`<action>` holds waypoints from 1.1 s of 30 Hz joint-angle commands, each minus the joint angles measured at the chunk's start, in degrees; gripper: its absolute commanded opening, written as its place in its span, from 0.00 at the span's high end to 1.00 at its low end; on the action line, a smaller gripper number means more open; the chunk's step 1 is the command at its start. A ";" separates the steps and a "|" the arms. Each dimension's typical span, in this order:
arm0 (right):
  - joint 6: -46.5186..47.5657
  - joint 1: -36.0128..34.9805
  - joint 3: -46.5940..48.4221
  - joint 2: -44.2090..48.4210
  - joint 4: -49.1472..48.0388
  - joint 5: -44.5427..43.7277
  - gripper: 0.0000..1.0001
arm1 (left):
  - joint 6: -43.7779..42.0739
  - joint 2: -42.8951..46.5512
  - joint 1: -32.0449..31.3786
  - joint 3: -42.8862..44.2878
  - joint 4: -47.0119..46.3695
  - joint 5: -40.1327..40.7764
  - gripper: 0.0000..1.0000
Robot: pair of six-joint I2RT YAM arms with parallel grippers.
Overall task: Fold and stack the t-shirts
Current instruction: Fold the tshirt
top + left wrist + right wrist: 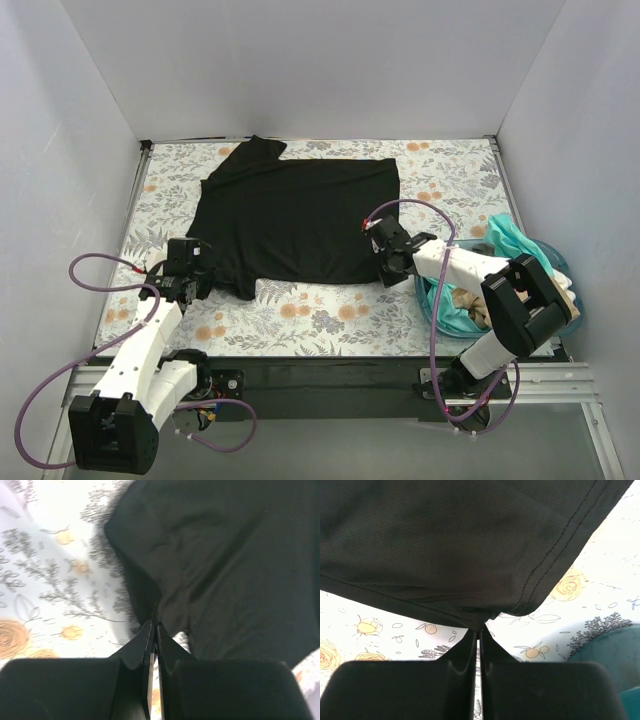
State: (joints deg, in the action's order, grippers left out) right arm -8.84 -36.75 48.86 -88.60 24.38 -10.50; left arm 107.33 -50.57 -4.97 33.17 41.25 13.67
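On the table [320, 322], the black t-shirt [300, 215] lies spread; left fingers [140, 646] and right fingers [465, 649] pinch its near edge.

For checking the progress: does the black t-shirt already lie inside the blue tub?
No, the black t-shirt lies spread out on the table, left of the tub.

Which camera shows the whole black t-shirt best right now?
Top external: the black t-shirt lies spread out on the table, nearly all visible. The left wrist view shows only a bunched edge, the right wrist view only a hemmed corner.
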 commanded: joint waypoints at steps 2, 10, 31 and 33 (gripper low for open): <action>0.23 0.28 3.52 2.20 0.58 -2.59 0.99 | -2.65 -0.67 0.14 4.01 -3.98 -2.15 1.00; 1.72 0.36 7.47 3.43 0.58 -5.23 0.99 | -4.23 -3.57 0.14 7.96 -6.89 -3.30 1.00; 4.62 6.95 21.00 -5.18 0.93 -3.21 0.99 | -6.08 -23.08 0.14 25.70 -14.89 -0.40 1.00; 4.80 7.48 21.89 -6.40 0.93 -2.77 0.99 | -6.08 -25.09 0.23 27.03 -14.89 0.74 1.00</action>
State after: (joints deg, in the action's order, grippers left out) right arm -5.26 -30.30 67.35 -93.82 25.63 -13.93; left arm 102.21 -74.43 -4.97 56.62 28.12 11.73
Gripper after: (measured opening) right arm 0.022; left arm 0.014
